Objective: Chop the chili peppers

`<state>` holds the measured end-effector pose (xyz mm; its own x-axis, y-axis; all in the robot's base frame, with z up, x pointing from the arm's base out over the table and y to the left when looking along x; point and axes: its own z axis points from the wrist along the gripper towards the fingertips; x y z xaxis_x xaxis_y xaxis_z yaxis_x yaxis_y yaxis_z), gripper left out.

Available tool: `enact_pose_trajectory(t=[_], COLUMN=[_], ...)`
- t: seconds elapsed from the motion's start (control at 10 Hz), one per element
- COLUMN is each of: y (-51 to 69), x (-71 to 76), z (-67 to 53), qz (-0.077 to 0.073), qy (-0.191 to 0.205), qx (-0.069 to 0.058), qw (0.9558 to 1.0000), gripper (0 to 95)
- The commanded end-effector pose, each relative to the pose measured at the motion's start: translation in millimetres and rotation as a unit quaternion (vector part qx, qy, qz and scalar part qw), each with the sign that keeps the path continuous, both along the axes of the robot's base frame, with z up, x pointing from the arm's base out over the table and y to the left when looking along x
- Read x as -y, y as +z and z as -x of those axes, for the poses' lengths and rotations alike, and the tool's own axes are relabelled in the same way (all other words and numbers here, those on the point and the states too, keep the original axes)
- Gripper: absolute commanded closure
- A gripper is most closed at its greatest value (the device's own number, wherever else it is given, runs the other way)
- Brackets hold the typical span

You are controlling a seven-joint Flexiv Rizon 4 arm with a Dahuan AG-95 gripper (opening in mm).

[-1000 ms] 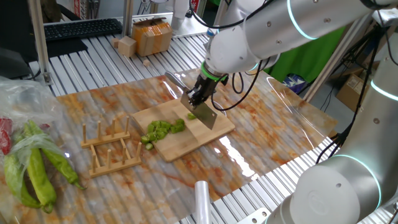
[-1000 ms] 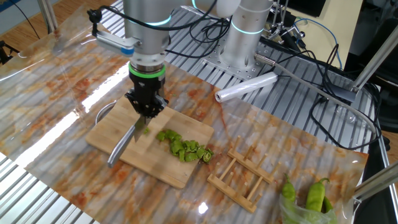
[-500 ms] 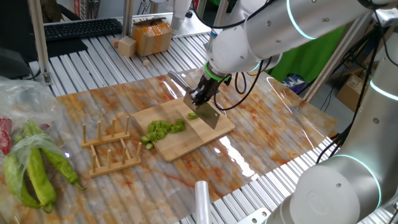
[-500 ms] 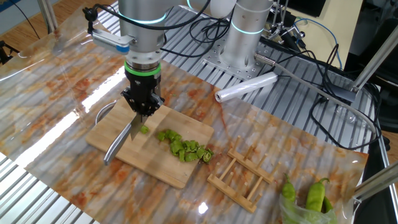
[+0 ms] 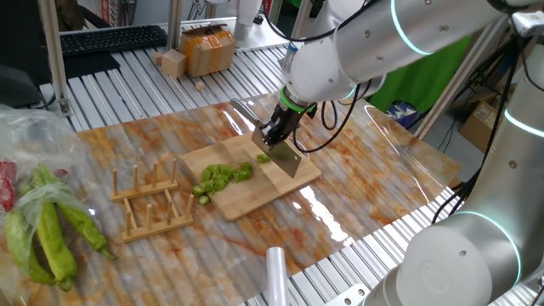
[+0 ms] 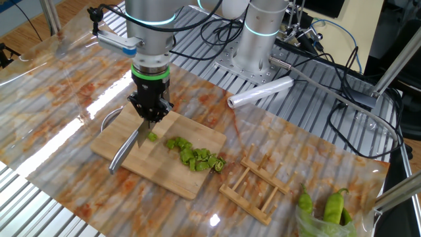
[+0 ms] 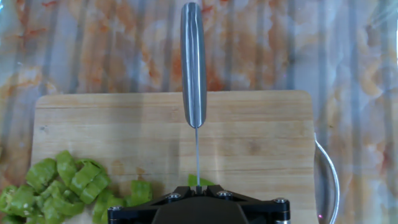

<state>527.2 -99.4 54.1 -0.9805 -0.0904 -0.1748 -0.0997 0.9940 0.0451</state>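
End effector (image 6: pixel 150 119) clenched on the knife (image 6: pixel 129 144), shifted slightly since earlier along the cutting board (image 6: pixel 112 141); bright-green chili pieces (image 6: pixel 195 156) heaped on the board.

The table (image 6: pixel 276 141) has a ribbed metal top with a marbled orange-and-cream mat (image 6: pixel 59 99) spread over it. On the mat lie a wooden cutting board (image 6: pixel 171 164) and, just beside it, a wooden peg rack (image 6: pixel 253 187). A plastic-film roll (image 6: pixel 260 92) rests on bare metal.
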Motion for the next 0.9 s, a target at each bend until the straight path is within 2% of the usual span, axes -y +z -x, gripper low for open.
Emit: enact_pose_trajectory(t=[0.1, 0.2, 0.4, 0.7, 0.9], y=[-23.1, -28.2, -24.4, -24.6, -26.1], x=[-0.9, -1.5, -2.2, -2.2, -3.7], z=[-0.6, -0.2, -0.9, -0.9, 4.7], qz=[-0.01, -0.011, -0.019, -0.013, -0.016], qy=[-0.003, -0.005, -0.008, -0.01, -0.013], qx=[0.012, 0.018, 0.014, 0.014, 0.017], qw=[0.9999, 0.9998, 0.9997, 0.9998, 0.9996], gripper=[95.0, 95.0, 95.0, 95.0, 95.0])
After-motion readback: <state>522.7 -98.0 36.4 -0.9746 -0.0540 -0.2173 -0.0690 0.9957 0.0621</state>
